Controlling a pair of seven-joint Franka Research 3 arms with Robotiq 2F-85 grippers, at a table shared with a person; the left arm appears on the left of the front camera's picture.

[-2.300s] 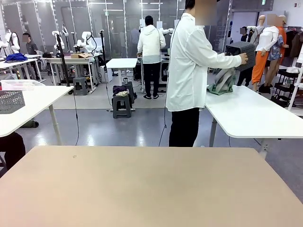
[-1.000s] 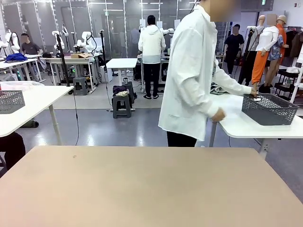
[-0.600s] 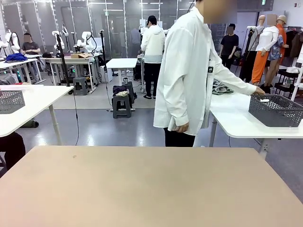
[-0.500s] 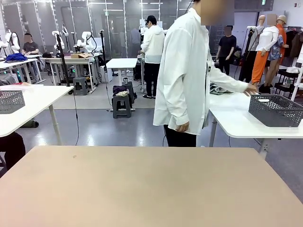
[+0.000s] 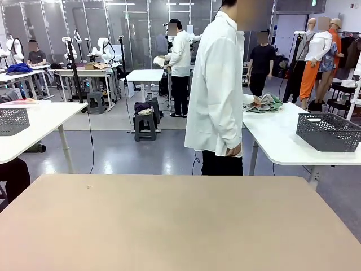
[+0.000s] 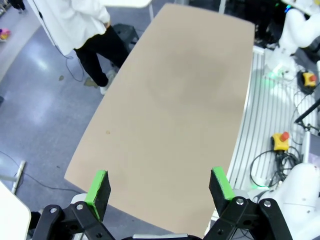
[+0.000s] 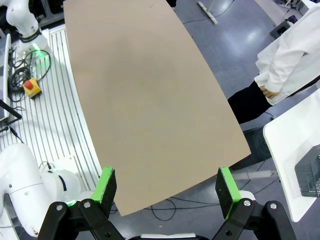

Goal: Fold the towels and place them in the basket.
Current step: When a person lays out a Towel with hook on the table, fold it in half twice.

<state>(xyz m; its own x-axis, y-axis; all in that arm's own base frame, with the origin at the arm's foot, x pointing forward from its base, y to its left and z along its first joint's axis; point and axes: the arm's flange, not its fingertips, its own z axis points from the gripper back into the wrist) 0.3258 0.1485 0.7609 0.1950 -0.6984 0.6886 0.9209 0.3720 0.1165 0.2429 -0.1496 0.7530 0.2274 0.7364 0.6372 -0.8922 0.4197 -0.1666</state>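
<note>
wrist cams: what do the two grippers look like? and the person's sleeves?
Both the left gripper and right gripper have black linkage fingers with visible pivot bolts and bright green pads at the tips. The person wears a white long-sleeved coat with loose sleeves reaching to the wrist.

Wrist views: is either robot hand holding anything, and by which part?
Nothing. The left hand and right hand both hang open over the tan table; the towels lie on the white table by the person.

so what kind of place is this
Likely a robotics lab: a white robot arm base beside the tan table, a yellow emergency-stop box, and rows of white worktables behind.
</note>
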